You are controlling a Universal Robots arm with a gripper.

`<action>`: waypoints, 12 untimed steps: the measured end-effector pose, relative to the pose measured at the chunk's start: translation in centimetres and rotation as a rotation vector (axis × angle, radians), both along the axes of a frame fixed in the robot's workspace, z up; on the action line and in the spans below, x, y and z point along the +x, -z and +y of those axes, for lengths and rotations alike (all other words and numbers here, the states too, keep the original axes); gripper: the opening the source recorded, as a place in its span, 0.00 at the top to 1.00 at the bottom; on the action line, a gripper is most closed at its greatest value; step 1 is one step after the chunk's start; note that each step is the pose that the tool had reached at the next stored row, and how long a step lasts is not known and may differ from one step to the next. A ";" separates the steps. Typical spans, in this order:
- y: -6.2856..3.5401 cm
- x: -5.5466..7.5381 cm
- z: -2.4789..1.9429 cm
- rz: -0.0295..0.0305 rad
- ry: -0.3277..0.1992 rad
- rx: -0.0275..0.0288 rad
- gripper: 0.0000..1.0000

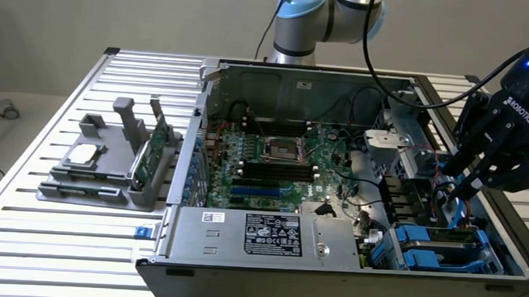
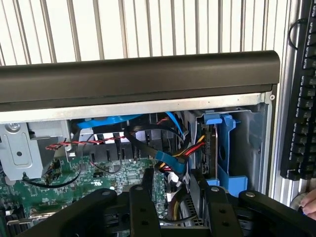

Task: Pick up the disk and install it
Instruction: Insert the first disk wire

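The disk (image 1: 439,246) sits in its blue carrier frame inside the drive bay, at the near corner of the open computer case (image 1: 331,273) on the exterior view's right. My gripper (image 1: 468,187) hangs just above and behind that bay. It is open and its black fingers (image 2: 143,202) hold nothing. In the wrist view the blue carrier (image 2: 224,148) stands upright in the bay beside the case wall. My gripper (image 2: 174,197) hovers over a bundle of cables (image 2: 170,163) next to it and does not touch the disk.
A grey holder (image 1: 96,182) on the slatted table carries a small silver chip (image 1: 82,154) and a green card (image 1: 150,154). Inside the case are the motherboard (image 1: 273,162) and power supply (image 1: 271,236). A black keyboard (image 2: 302,98) and a person's hand (image 2: 309,202) lie beyond the case wall.
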State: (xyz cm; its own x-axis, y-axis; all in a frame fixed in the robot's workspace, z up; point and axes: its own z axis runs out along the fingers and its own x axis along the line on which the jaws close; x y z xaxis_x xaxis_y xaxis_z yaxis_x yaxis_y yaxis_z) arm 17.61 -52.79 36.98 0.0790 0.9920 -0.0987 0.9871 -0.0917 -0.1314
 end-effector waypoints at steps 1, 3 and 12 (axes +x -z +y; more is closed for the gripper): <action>0.05 0.0 0.00 -0.0001 0.000 0.0000 0.57; 0.16 0.0 0.00 -0.0003 0.000 0.0000 0.57; 0.20 0.2 0.00 -0.0003 0.000 -0.0001 0.57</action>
